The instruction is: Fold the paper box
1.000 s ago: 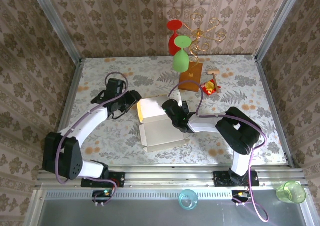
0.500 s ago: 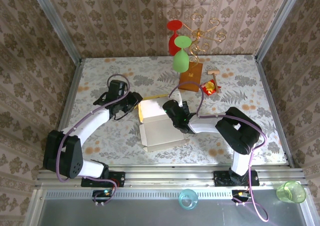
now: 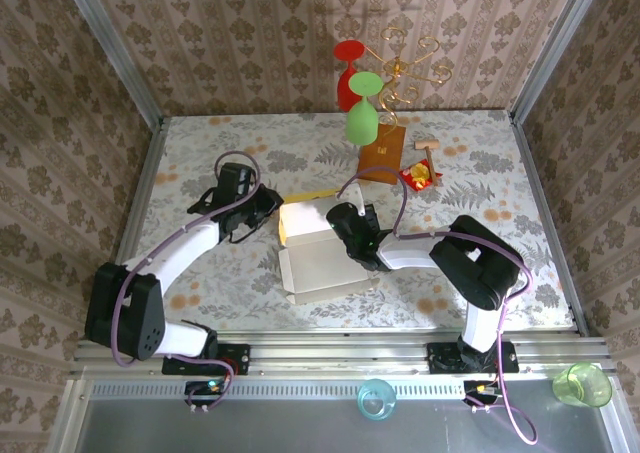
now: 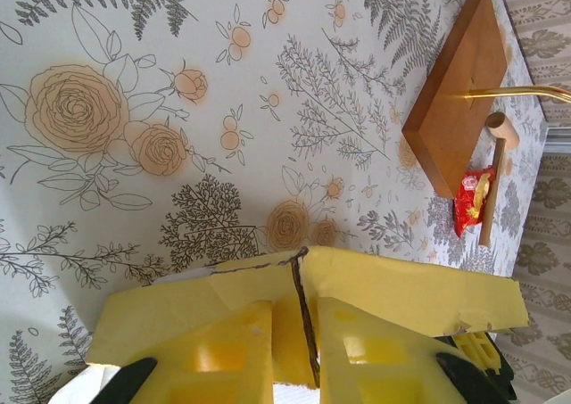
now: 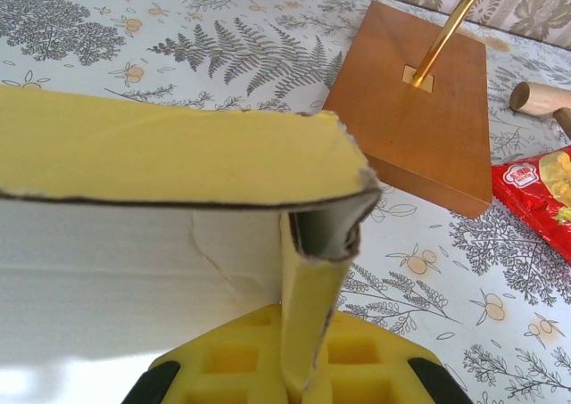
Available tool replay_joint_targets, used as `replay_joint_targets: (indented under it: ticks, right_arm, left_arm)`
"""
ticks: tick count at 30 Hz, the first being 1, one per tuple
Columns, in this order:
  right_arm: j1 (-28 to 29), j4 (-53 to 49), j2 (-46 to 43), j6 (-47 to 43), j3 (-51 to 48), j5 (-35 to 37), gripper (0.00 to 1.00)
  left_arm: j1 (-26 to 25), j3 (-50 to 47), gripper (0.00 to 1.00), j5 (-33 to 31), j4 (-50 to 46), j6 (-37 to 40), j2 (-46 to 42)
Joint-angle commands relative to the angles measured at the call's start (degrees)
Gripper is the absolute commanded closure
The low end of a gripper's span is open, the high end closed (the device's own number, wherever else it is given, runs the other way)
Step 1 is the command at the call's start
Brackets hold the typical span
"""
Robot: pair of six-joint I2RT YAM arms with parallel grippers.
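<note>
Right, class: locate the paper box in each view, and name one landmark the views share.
Top external: paper box, centre of the picture, white inside up.
Left wrist: its yellow wall runs along the bottom edge.
Right wrist: its yellow-and-white corner spans left and centre.
Shared landmark: the brown wooden block, beyond the box.

Both arms bent inward, grippers meeting mid-table.
The left arm [image 3: 180, 248] stretches forward and right, and the left gripper [image 4: 302, 333] is closing on the paper box [image 3: 320, 263] edge. The right arm [image 3: 470, 258] doubles back leftward, with the right gripper [image 5: 303, 350] clamped on a flap.
</note>
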Motion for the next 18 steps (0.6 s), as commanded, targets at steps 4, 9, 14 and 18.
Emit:
replay_joint_targets:
  ticks: [4,9,14,18]
  right_arm:
    - [0.3,-3.1,-0.8,-0.8,-2.4,0.8,0.90]
    - [0.0,-7.9,-3.7,1.8,-1.3,-0.8,0.62]
    - [-1.3,-16.5,-9.2,6.6,1.1,-6.1,0.43]
    - [-2.3,-22.8,-15.2,10.5,3.3,-12.9,0.29]
  left_arm:
    - [-0.6,-1.8,0.85,-1.5,-4.8,1.3,-1.2]
    - [-0.6,-0.5,0.86,-2.0,-5.9,3.1,-1.3]
    - [-0.6,0.2,0.86,-2.0,-6.4,4.2,-1.2]
    - [-0.6,0.7,0.87,-2.1,-6.2,4.8,-1.2]
